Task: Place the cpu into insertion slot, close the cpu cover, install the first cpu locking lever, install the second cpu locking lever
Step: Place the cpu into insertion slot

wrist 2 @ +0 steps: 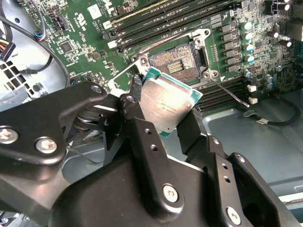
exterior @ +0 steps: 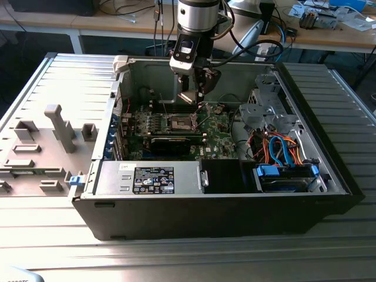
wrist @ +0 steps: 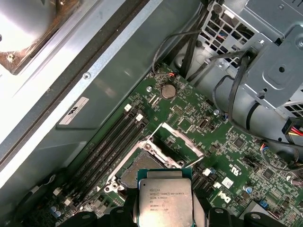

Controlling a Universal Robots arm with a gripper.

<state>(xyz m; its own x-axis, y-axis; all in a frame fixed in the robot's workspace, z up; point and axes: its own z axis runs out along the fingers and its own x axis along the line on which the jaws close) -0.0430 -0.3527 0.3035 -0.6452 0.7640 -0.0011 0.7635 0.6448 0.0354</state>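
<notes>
Item: cpu (wrist 2: 166,101), metal top showing, clamped at its edges by the pincer (wrist 2: 163,113), held over the open socket (wrist 2: 177,59) of the motherboard (exterior: 218,132) (cpu cover (wrist: 185,142) raised; case (exterior: 205,217) on counter (exterior: 176,252)).

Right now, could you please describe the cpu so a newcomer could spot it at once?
Inside the open computer case, over the green motherboard, the hand holds the cpu. It is a flat silver-grey square, unlike the dark open socket nearby.
</notes>
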